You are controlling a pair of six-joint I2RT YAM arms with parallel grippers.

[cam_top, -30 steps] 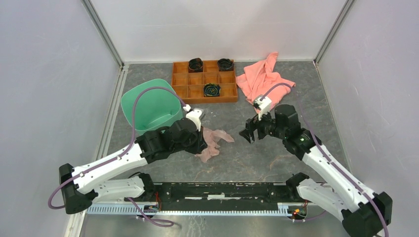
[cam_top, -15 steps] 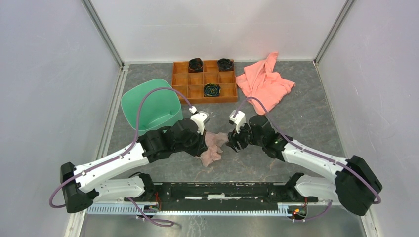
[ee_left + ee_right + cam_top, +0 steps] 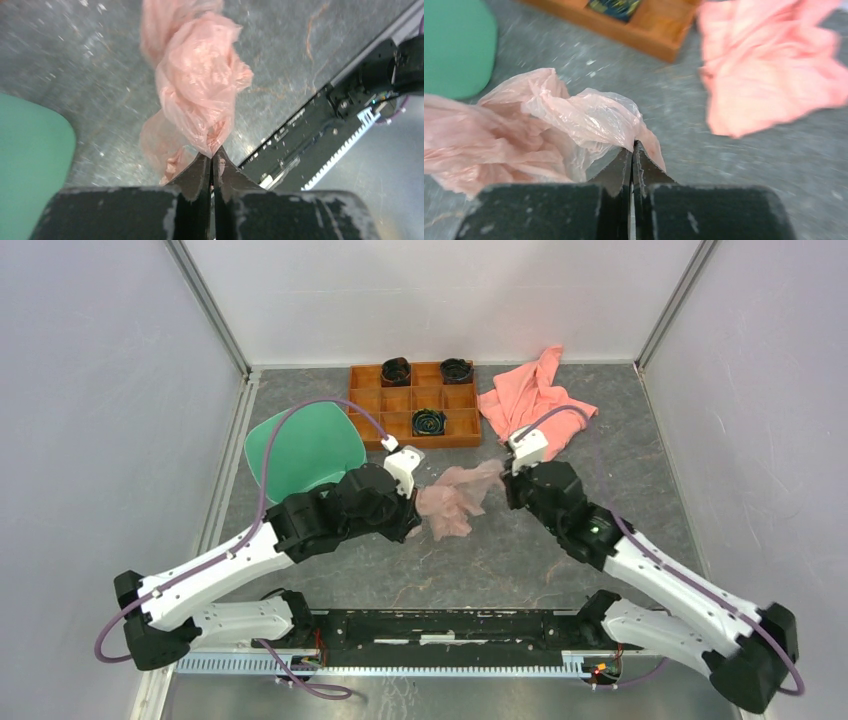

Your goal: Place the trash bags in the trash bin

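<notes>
The pale pink trash bag (image 3: 455, 500) hangs bunched between the two arms, lifted off the table. My left gripper (image 3: 413, 512) is shut on its left end; in the left wrist view the film (image 3: 200, 90) runs up from the closed tips (image 3: 212, 154). My right gripper (image 3: 506, 483) is shut on the bag's right end; the right wrist view shows the film (image 3: 549, 130) pinched at the closed tips (image 3: 633, 146). The mint-green trash bin (image 3: 305, 452) stands to the left of the bag, behind the left arm; its green edge (image 3: 454, 45) shows at the upper left of the right wrist view.
An orange compartmented tray (image 3: 365, 405) with dark round items sits at the back centre. A salmon-pink cloth towel (image 3: 535, 400) lies crumpled at the back right, also in the right wrist view (image 3: 774, 65). The black base rail (image 3: 450, 625) runs along the near edge.
The right gripper came in from the right, closed on the bag's right end, and both arms raised the hanging bag a little higher. The left gripper stayed shut on it.
</notes>
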